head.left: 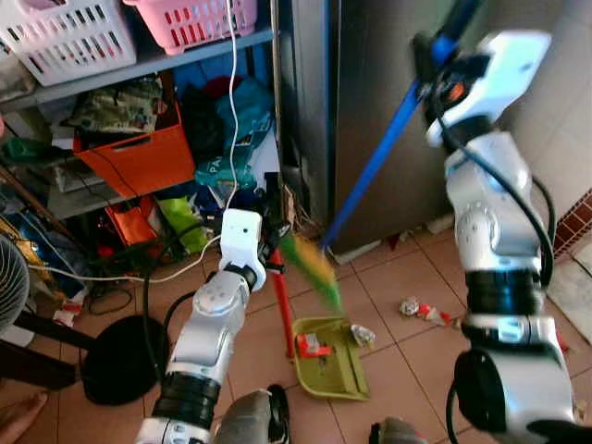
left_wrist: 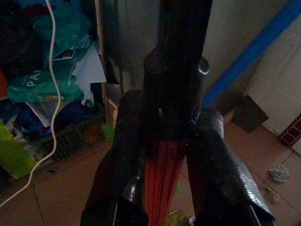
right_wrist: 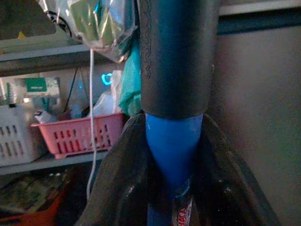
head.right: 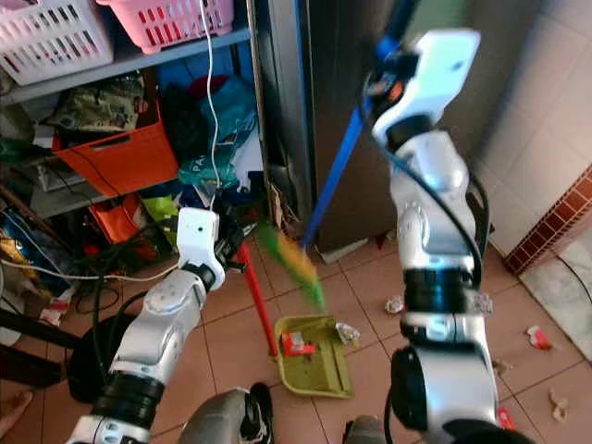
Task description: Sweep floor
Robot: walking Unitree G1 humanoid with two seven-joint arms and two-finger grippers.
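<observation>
Over dustpan (head.left: 329, 356): left fingers (left_wrist: 120, 179) clamp red handle (left_wrist: 162, 179), right fingers (right_wrist: 122, 179) broom (head.left: 370, 166)

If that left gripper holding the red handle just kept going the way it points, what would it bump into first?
Probably the dark cabinet ahead of the left gripper, with the cluttered shelves beside it; depth is hard to judge in this dim view.

Broom bristles (head.left: 310, 264): motion-blurred. Blue broom handle (head.left: 375, 162): top cut off by frame. Floor scraps (head.left: 418, 309): too small to identify.
</observation>
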